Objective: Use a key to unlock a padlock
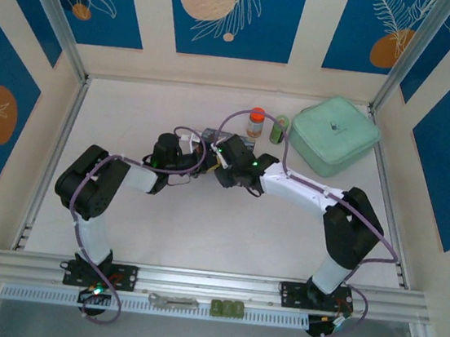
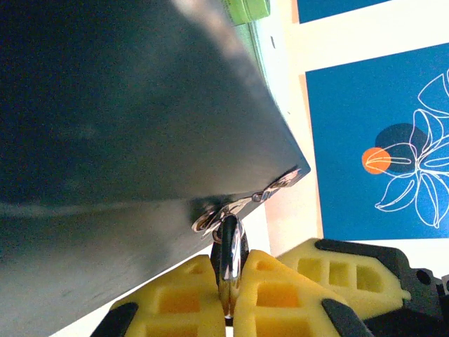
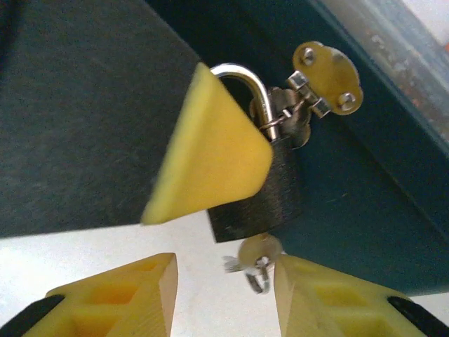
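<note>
Padlock (image 3: 280, 186) hangs on the hasp (image 3: 326, 77) of a dark box (image 3: 365, 182), pinched in the closed left end effector (image 2: 231, 272). Key (image 3: 254, 261) sits just under its body, between the parted fingers of the right end effector (image 3: 223, 281).

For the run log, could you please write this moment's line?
left gripper shut on padlock; key at padlock's base; right gripper open around key

Left arm (image 1: 97, 239): white links, black joints, green light.
Right arm (image 1: 304, 191): white links, black joints, green light.
Cables (image 1: 229, 121): purple, along both arms.
Fingers (image 2: 273, 288): yellow, wedge-shaped, square pockets, black mounts.
Bases (image 1: 93, 271): black.
</note>
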You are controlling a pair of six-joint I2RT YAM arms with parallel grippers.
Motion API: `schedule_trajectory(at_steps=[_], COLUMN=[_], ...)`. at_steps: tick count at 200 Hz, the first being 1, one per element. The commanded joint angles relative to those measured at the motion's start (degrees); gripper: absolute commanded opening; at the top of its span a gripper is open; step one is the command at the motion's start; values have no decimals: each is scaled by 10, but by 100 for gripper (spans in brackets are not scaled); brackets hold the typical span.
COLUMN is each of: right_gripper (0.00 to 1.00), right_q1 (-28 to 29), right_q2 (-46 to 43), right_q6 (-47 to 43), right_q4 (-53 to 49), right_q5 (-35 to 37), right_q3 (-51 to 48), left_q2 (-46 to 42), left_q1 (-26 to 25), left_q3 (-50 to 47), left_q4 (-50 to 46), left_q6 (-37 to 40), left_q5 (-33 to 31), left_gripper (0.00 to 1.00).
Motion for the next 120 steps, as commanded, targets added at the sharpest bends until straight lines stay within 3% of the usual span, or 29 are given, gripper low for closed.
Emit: schedule_trajectory(at_steps=[1, 120], right_gripper=[38, 19], right_q1=[10, 39], right_q2=[8, 47], right_q6=[-41, -156], right_q4=[19, 153], right_q5=[70, 180], right_q3=[18, -27], left_q2=[-16, -14], left_q1=[-6, -7], left_q3=[14, 17], left_q4=[22, 73], left_q6=[-10, -66], left_q5=[6, 24], left_gripper=[0, 0])
